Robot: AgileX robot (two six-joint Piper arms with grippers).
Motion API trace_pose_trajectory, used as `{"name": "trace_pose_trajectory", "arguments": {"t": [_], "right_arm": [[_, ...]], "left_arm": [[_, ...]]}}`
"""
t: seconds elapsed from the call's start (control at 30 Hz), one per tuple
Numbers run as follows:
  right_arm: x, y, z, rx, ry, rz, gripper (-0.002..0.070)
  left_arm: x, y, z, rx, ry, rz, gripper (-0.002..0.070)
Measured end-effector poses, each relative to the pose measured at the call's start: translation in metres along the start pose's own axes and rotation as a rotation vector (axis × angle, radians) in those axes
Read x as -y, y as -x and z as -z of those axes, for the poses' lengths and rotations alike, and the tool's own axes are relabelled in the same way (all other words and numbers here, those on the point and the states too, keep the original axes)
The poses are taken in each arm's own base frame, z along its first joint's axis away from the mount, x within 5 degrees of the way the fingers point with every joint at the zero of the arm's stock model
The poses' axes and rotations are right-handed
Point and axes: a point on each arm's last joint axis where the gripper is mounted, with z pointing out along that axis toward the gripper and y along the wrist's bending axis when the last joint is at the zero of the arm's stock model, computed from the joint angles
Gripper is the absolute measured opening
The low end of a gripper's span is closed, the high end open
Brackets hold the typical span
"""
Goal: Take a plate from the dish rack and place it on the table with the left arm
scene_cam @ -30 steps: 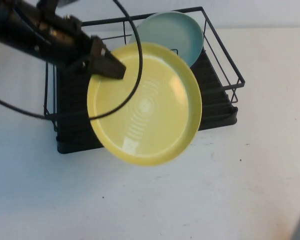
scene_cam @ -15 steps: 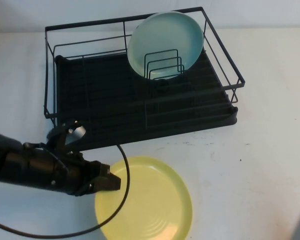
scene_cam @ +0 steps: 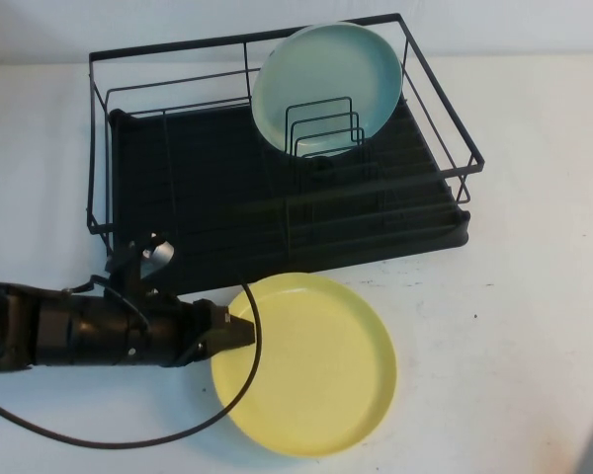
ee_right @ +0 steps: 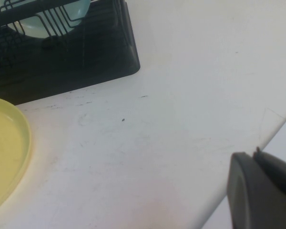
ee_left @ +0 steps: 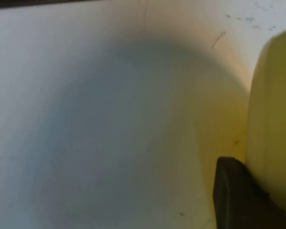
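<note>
The pale yellow plate point(scene_cam: 311, 365) is held just above the white table point(scene_cam: 504, 336), just in front of the black wire dish rack point(scene_cam: 445, 111). My left gripper point(scene_cam: 239, 334) reaches in low from the left and is shut on the plate's left rim. In the left wrist view one black finger point(ee_left: 229, 195) presses against the yellow rim point(ee_left: 276, 119); the other finger is hidden behind the plate. The plate's edge also shows in the right wrist view point(ee_right: 5, 143). My right gripper point(ee_right: 255, 152) is shut and empty, low over the table's near right part.
A pale blue-green plate point(scene_cam: 326, 79) stands upright against the wire dividers point(scene_cam: 324, 126) at the back of the rack. The left arm's black cable point(scene_cam: 128, 439) loops over the table and the yellow plate's left side. Bare table lies to the right of the plate.
The left arm carried the yellow plate from above the rack down towards the table in front of it. In the last half second plate and gripper shifted closer to the rack and right.
</note>
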Motion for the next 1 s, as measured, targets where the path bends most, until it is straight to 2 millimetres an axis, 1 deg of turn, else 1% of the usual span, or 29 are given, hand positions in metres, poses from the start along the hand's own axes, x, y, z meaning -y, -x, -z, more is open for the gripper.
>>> {"name": "trace_pose_trajectory", "arguments": {"t": [0.03, 0.1, 0.27, 0.33, 0.4, 0.5, 0.6, 0.7, 0.73, 0.77, 0.8, 0.87, 0.93, 1.0], "right_arm": [[0.0, 0.0, 0.0, 0.0, 0.0, 0.0, -0.002], [0.0, 0.0, 0.0, 0.0, 0.0, 0.0, -0.002], [0.0, 0.0, 0.0, 0.0, 0.0, 0.0, -0.002], [0.0, 0.0, 0.0, 0.0, 0.0, 0.0, -0.002], [0.0, 0.0, 0.0, 0.0, 0.0, 0.0, -0.002], [0.0, 0.0, 0.0, 0.0, 0.0, 0.0, -0.002], [0.0, 0.0, 0.0, 0.0, 0.0, 0.0, -0.002], [0.0, 0.0, 0.0, 0.0, 0.0, 0.0, -0.002], [0.0, 0.0, 0.0, 0.0, 0.0, 0.0, -0.002], [0.0, 0.0, 0.0, 0.0, 0.0, 0.0, -0.002], [0.0, 0.0, 0.0, 0.0, 0.0, 0.0, -0.002], [0.0, 0.0, 0.0, 0.0, 0.0, 0.0, -0.002], [0.0, 0.0, 0.0, 0.0, 0.0, 0.0, -0.002], [0.0, 0.0, 0.0, 0.0, 0.0, 0.0, -0.002]], "left_arm": [[0.0, 0.0, 0.0, -0.001, 0.0, -0.018, 0.01], [-0.002, 0.0, -0.001, -0.002, 0.018, -0.051, 0.016], [-0.005, -0.001, -0.001, -0.009, 0.043, -0.089, 0.0384], [-0.006, 0.0, -0.001, -0.016, 0.045, -0.11, 0.0433], [-0.005, 0.003, 0.003, -0.016, 0.05, -0.151, 0.0456], [-0.003, 0.012, 0.018, 0.005, 0.069, -0.22, 0.0467], [0.005, 0.022, 0.041, 0.035, 0.102, -0.297, 0.0468], [0.016, 0.029, 0.069, 0.056, 0.156, -0.374, 0.0433], [0.022, 0.031, 0.079, 0.065, 0.18, -0.398, 0.0403], [0.029, 0.032, 0.088, 0.072, 0.202, -0.42, 0.0358], [0.034, 0.032, 0.095, 0.077, 0.219, -0.437, 0.0296], [0.049, 0.03, 0.111, 0.092, 0.246, -0.49, 0.0143], [0.063, 0.026, 0.126, 0.107, 0.25, -0.542, 0.0065], [0.076, 0.021, 0.137, 0.121, 0.243, -0.57, 0.0029]]}}
